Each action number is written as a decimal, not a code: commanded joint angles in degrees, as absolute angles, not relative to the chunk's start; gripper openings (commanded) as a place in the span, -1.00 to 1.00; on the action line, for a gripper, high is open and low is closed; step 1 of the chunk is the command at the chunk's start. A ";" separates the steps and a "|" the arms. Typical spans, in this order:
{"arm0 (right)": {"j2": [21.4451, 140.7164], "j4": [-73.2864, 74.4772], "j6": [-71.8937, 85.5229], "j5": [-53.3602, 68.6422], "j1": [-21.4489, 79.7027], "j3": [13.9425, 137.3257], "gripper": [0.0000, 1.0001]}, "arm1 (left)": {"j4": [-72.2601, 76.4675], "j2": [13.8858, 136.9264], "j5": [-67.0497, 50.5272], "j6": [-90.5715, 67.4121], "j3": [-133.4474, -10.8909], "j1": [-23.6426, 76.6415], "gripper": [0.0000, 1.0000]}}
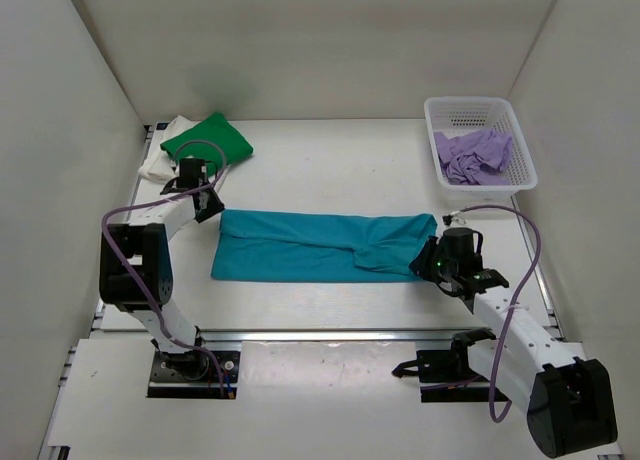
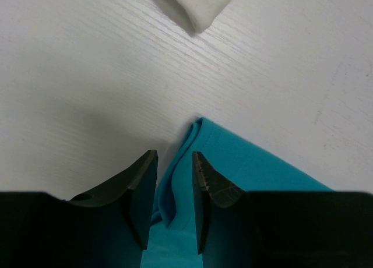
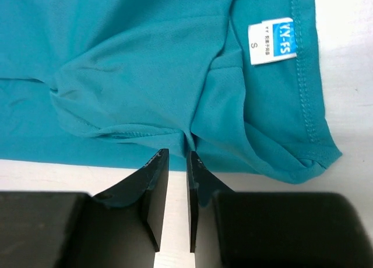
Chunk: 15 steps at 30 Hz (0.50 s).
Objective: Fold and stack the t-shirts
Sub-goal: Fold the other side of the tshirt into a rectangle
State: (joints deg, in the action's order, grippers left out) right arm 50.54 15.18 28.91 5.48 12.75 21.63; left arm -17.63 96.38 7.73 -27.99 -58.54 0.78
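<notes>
Both teal t-shirt (image 1: 310, 245) ends meet slightly parted jaws: left gripper (image 2: 175, 155), right gripper (image 3: 177, 154). Best lift straight, dragging no cloth.

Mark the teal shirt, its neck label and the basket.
Teal shirt (image 1: 300, 245): top view, middle of the cloth.
Neck label (image 3: 272, 41): right wrist view, centre of the tag.
Basket (image 1: 470, 114): top view, far wall.

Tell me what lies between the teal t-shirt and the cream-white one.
Bare table: the left wrist view shows nothing lying between the teal t-shirt corner and the cream-white t-shirt tip.
</notes>
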 commanded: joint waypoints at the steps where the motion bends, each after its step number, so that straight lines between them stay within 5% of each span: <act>1: 49.40 16.17 28.92 4.49 13.71 22.06 -0.66 | -16.26 91.95 7.38 -29.35 -57.57 0.27 -0.18; 6: 49.12 14.95 28.57 5.97 14.68 23.46 -0.62 | -15.38 88.42 6.76 -29.18 -57.04 4.38 -0.20; 9: 53.59 14.15 28.04 6.50 14.59 27.49 -0.99 | -14.07 86.76 5.98 -30.41 -56.69 7.73 -0.20; 13: 56.24 8.63 27.86 5.18 12.58 30.49 -1.00 | -7.93 84.12 2.55 -35.32 -51.69 10.63 -0.22; 15: 59.92 5.81 27.68 6.32 9.07 31.90 -0.82 | -5.90 84.11 2.11 -36.99 -49.66 12.65 -0.19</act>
